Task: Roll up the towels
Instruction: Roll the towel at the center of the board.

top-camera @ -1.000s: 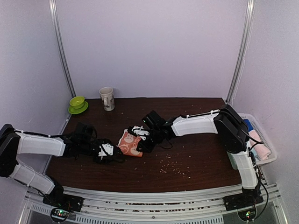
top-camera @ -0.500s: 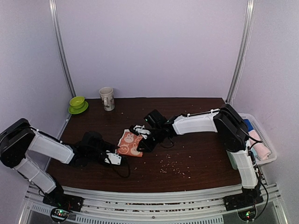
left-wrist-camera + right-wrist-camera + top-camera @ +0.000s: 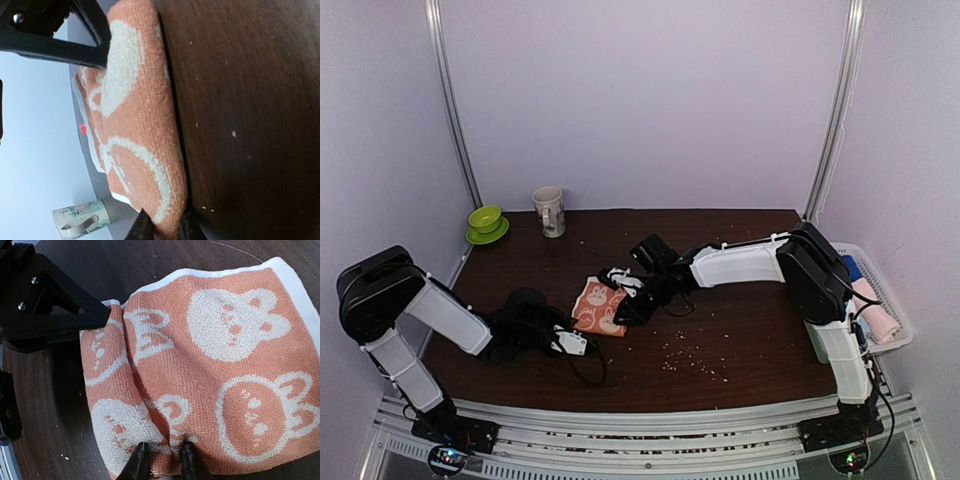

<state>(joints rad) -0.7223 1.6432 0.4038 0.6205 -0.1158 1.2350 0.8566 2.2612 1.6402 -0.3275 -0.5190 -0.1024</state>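
Between the right gripper's point(image 3: 160, 463) narrow fingers: a pinched fold of the bunny-print towel point(image 3: 225, 355), which spreads on the table point(image 3: 45, 430) beyond them. The left gripper point(image 3: 165, 229) nips its near left corner. Risk: thin bites slip, or opposed pulls stretch the cloth, so no roll forms.

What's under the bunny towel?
The bunny towel lies on the table, whose dark wood shows all around it. Its folded layers cover the spot beneath, so anything hidden there cannot be seen.

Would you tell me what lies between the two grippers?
The orange bunny-print towel, pinched by the left gripper and right gripper from opposite sides; top view shows it.
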